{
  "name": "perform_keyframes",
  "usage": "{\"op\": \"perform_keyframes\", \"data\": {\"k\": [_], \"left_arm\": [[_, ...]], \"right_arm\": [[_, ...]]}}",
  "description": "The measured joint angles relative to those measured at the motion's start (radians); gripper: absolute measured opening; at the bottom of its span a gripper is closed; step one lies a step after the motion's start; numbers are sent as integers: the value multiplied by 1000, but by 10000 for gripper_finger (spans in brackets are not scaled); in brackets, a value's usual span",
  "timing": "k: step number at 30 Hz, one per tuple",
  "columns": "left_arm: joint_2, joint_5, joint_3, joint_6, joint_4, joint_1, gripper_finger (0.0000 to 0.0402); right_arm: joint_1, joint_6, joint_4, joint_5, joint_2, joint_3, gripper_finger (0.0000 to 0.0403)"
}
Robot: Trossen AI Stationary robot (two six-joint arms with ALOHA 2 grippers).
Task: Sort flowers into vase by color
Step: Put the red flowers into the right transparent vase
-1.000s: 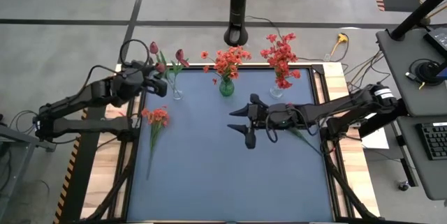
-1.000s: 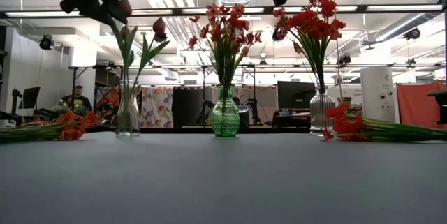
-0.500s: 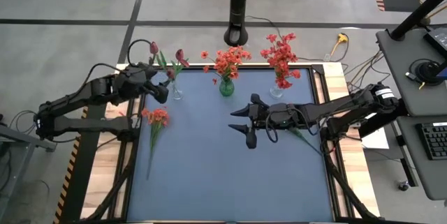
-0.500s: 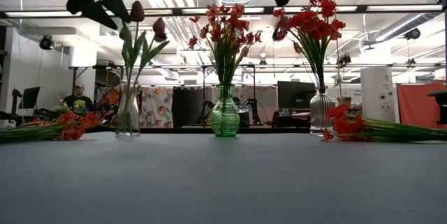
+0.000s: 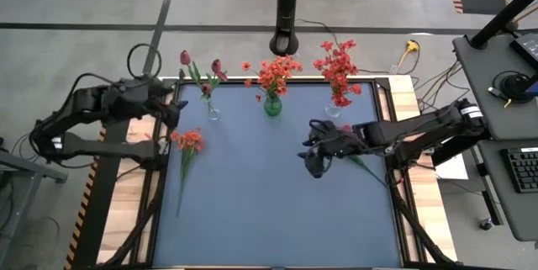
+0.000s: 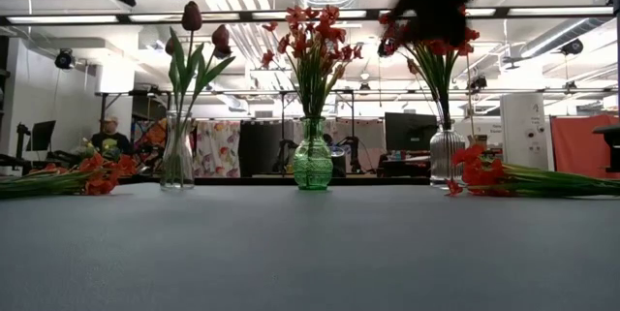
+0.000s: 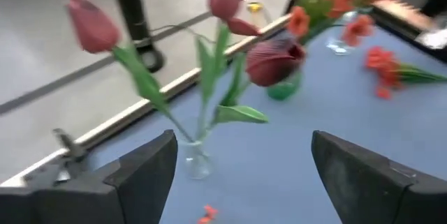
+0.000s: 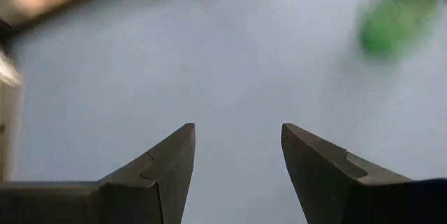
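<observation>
Three vases stand along the far edge of the blue tabletop (image 5: 277,203): maroon tulips (image 5: 200,74) in the clear vase (image 5: 213,112), orange flowers (image 5: 274,74) in the green vase (image 5: 272,104), red flowers (image 5: 338,70) in the third vase (image 5: 333,110). Two stems are unsorted: an orange one (image 5: 188,144) lying near the left side and a red one (image 5: 367,169) lying by the right arm. The left gripper (image 5: 172,110) hangs beside the tulip vase, jaws released and empty; the right gripper (image 5: 315,161), jaws spread and empty, hovers mid-table. The step in hand looks like fetching a loose stem; next calls for lowering jaws astride one
</observation>
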Motion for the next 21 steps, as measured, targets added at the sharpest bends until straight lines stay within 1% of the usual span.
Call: {"op": "perform_keyframes", "data": {"k": [5, 9, 11, 14, 17, 21], "left_arm": [[-28, -22, -61, -112, 7, -171, 288], [-16, -53, -121, -182, 60, -322, 275], [7, -97, -139, -227, 72, -398, 273], [49, -153, -153, -312, 47, -508, 272], [98, -167, -157, -413, 8, -603, 272], [163, -178, -158, -529, -47, -712, 272]], "right_arm": [[0, 237, -389, -35, -4, 0, 206], [0, 345, -653, -61, -3, 0, 206], [0, 380, -741, -62, -3, 0, 206], [-1, 412, -793, -94, -3, -7, 206], [-1, 421, -788, -136, -3, -28, 206], [-1, 427, -783, -158, -2, -73, 206]]}}
